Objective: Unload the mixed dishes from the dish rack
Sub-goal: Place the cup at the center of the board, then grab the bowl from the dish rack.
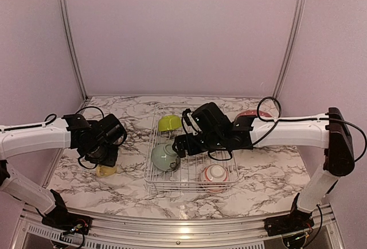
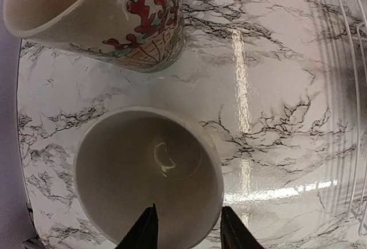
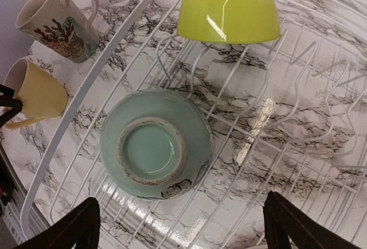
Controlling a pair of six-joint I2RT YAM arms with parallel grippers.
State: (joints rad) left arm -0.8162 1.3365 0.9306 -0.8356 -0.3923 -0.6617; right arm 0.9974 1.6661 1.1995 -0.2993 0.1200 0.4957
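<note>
The white wire dish rack stands mid-table and holds a lime bowl, an upside-down pale-green bowl and a red-patterned bowl. My right gripper hangs open and empty just above the pale-green bowl, its fingers wide apart; the lime bowl lies beyond. My left gripper is open, its fingers either side of the right wall of the upright yellow mug on the table left of the rack. A cream patterned mug stands beside it.
A red plate lies on the marble table at the back right, partly hidden by my right arm. The rack's upright wire prongs stand to the right of the bowls. The table's left edge is close to the mugs.
</note>
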